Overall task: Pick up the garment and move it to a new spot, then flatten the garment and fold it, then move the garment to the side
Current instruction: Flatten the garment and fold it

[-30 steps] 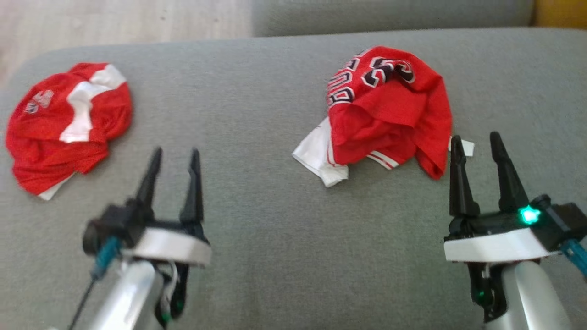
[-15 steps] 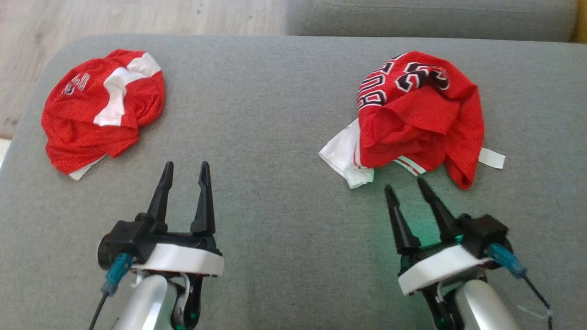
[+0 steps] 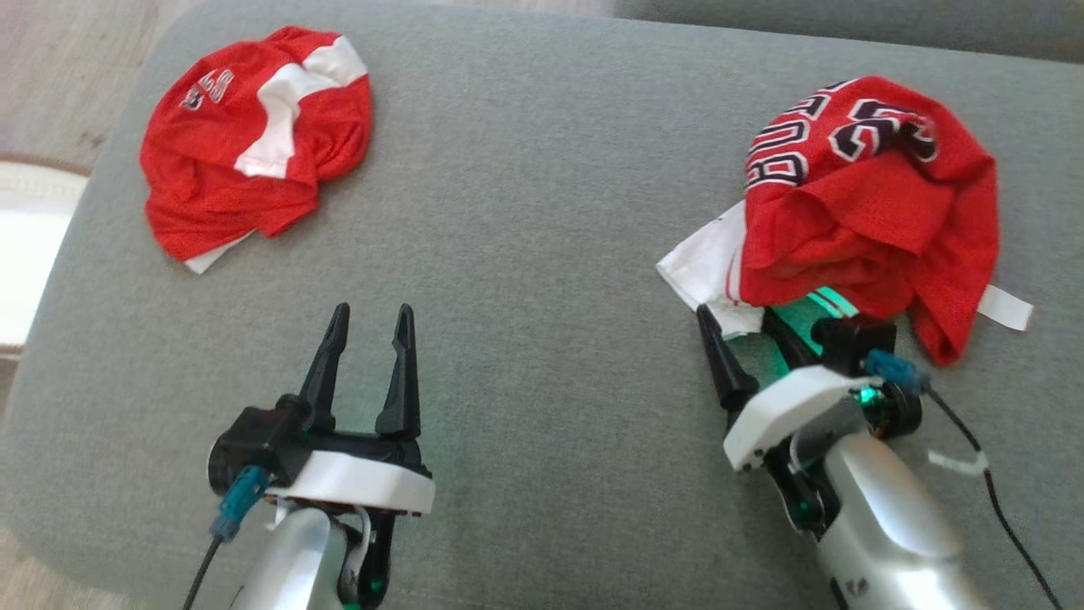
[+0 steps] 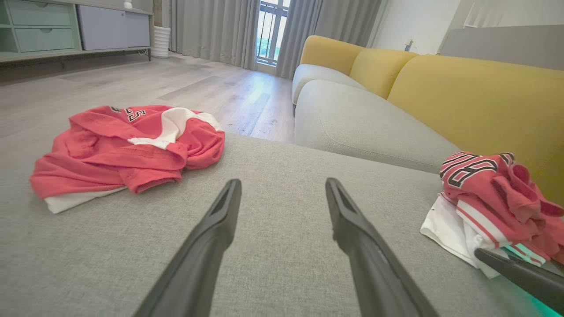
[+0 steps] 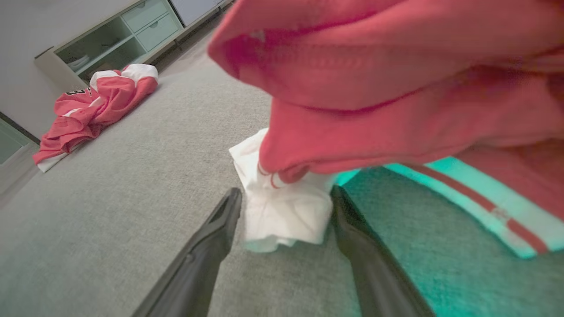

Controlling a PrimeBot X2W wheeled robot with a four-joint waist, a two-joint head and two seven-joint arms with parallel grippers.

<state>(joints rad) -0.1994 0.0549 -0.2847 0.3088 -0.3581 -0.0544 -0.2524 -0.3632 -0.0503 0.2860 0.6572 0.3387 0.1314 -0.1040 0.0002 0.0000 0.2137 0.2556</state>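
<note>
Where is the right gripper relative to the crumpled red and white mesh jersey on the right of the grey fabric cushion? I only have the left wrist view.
Observer: The right gripper sits at the crumpled red and white mesh jersey's near edge; its white corner lies between the two fingers.
Operator: Shut on it?
Observer: No, the jaws stand open on either side of that corner.
Operator: Both fingertips visible?
Observer: In the head view, one fingertip is hidden under the jersey's edge.

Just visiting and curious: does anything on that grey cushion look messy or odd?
Yes. Two red shirts lie crumpled: the left shirt and the right shirt, whose white corner the open right gripper straddles.
</note>
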